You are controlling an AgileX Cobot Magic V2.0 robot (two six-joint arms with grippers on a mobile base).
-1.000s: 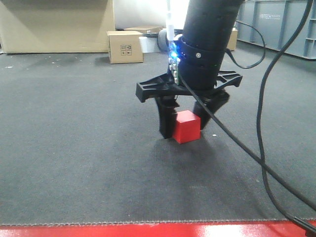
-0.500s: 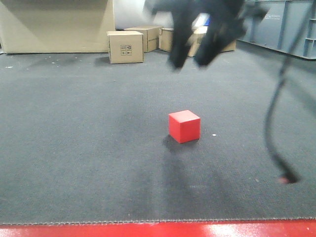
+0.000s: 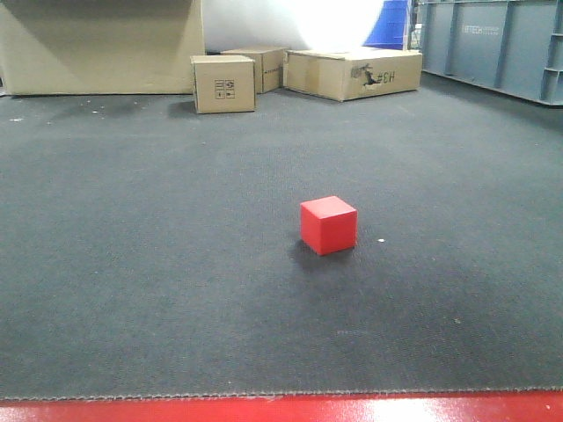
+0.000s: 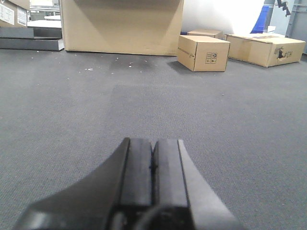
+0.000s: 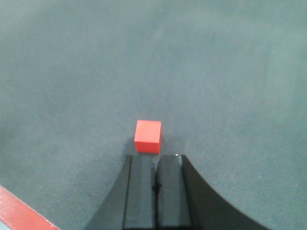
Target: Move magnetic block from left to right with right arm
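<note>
The magnetic block (image 3: 328,225) sits free on the dark carpet (image 3: 132,264), untouched by either arm. The right gripper (image 5: 154,184) hangs above it with its 2 fingers pressed together, holding nothing; the left gripper (image 4: 152,177) is likewise closed and empty (the block is out of its view). Judging by this, the placing looks finished, with nothing obvious left.

Dark grey carpet (image 3: 132,264); tan cardboard boxes (image 3: 223,83) at the back; blue-grey crates (image 3: 493,44) far right
</note>
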